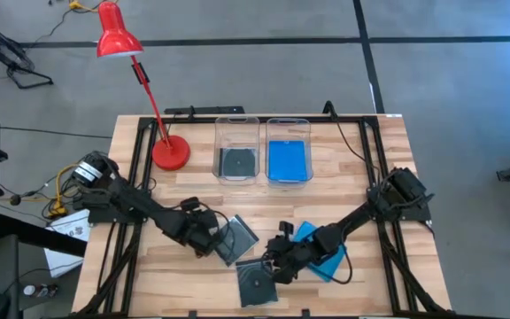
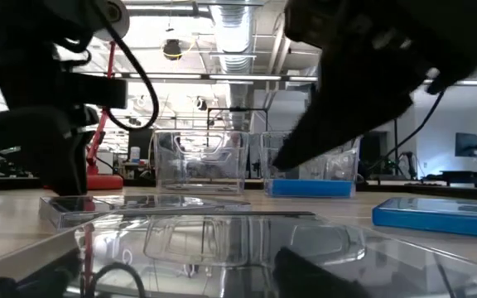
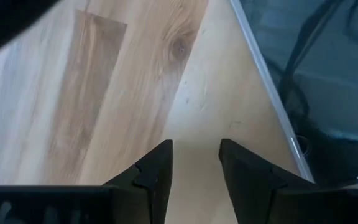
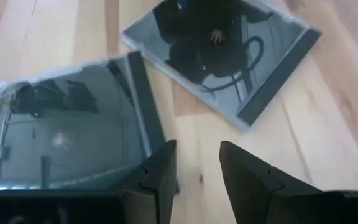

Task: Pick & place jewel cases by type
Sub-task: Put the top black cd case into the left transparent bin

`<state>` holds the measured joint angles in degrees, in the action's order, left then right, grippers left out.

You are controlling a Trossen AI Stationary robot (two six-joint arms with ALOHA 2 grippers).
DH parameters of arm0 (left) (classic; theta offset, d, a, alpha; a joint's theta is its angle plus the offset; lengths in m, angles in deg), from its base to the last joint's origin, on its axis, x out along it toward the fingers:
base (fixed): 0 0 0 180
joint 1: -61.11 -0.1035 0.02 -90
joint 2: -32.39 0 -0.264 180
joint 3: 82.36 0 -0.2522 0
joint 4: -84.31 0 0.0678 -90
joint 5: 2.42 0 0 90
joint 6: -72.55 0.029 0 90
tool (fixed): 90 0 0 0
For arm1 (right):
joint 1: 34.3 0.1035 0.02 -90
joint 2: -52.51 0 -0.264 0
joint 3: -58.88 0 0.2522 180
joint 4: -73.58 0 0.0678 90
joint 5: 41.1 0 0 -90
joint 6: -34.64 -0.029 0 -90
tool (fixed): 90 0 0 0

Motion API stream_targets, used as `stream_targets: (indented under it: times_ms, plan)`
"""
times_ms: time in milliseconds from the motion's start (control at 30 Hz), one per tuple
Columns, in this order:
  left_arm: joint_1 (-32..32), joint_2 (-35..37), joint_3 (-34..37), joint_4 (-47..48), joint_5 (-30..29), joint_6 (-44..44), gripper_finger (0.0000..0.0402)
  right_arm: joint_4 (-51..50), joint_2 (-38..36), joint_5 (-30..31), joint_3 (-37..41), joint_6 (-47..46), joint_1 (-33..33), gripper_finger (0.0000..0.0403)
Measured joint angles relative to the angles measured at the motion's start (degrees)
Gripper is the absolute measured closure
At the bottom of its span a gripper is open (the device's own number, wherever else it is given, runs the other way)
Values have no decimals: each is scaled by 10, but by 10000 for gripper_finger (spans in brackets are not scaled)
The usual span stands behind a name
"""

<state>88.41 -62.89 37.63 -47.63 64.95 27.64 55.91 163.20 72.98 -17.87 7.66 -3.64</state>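
Observation:
Two clear, dark grey jewel cases lie flat on the wooden table near its front: one (image 1: 237, 239) (image 4: 222, 56) and one (image 1: 257, 282) (image 4: 55, 143). A blue jewel case lies partly under my right arm. A dark case (image 1: 237, 162) lies in the left clear bin and a blue one (image 1: 289, 159) in the right bin. My left gripper (image 1: 209, 243) (image 3: 196, 146) is open just left of the first dark case, over bare wood. My right gripper (image 1: 277, 263) (image 4: 197, 146) is open low between the two dark cases, with wood between its fingers.
A red desk lamp (image 1: 171, 152) stands at the far left of the table, beside the two clear bins (image 1: 237, 124) (image 1: 289, 124). A dark frame (image 1: 374, 159) runs along the table's edges. Bare wood lies between the bins and the cases.

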Motion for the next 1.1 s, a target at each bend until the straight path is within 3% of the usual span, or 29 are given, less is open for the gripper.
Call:
stream_targets:
  times_ms: [200,433,1100]
  plan:
    - [15,4,30,-25,-19,-24,269,17,3,-19,-1,5,-25,285]
    - [27,21,33,-41,-2,-24,269,47,13,-62,0,5,-53,285]
    - [58,27,33,-95,42,-35,269,41,41,-75,-2,-26,-61,285]
